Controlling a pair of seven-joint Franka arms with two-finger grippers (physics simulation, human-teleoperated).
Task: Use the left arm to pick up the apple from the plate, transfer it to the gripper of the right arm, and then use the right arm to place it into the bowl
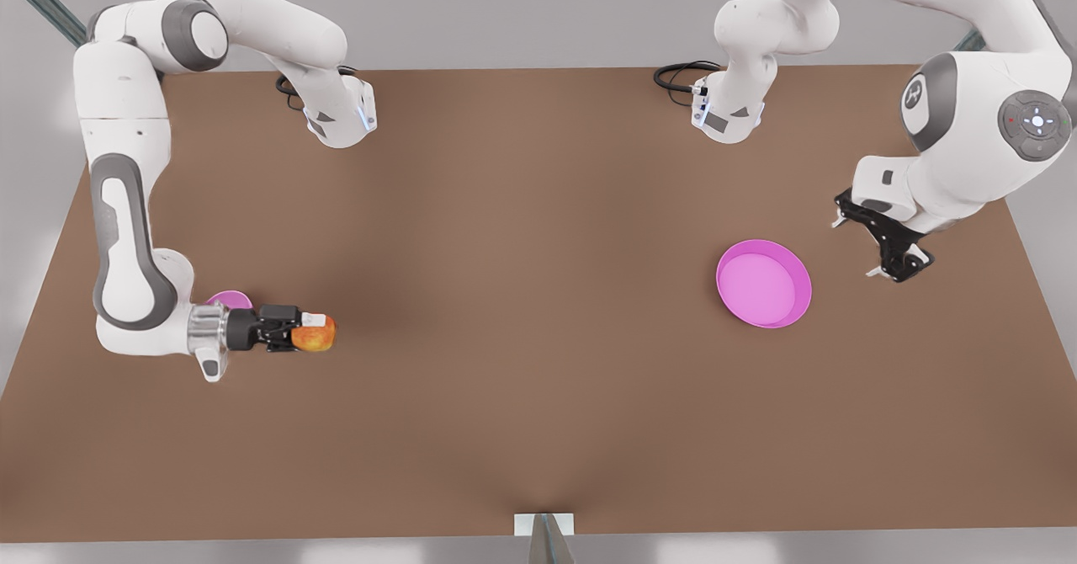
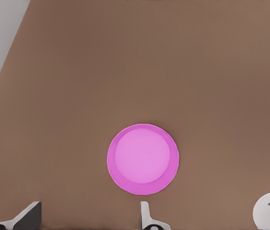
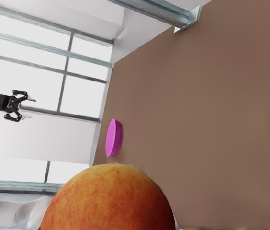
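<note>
Front view: the apple [image 1: 315, 335] is gripped in the closed right pincer [image 1: 313, 329], held level above the desk [image 1: 522, 311] toward its left edge as seen in this view, with the bowl [image 1: 230, 299] partly hidden just behind the wrist. The plate [image 1: 764, 284] lies bare on the desk toward the opposite edge. The left pincer [image 1: 879, 246] hangs beside the plate with its fingers [image 2: 28, 216] spread apart and nothing between them. In the right wrist view, the apple [image 3: 107, 200] is seen close up.
</note>
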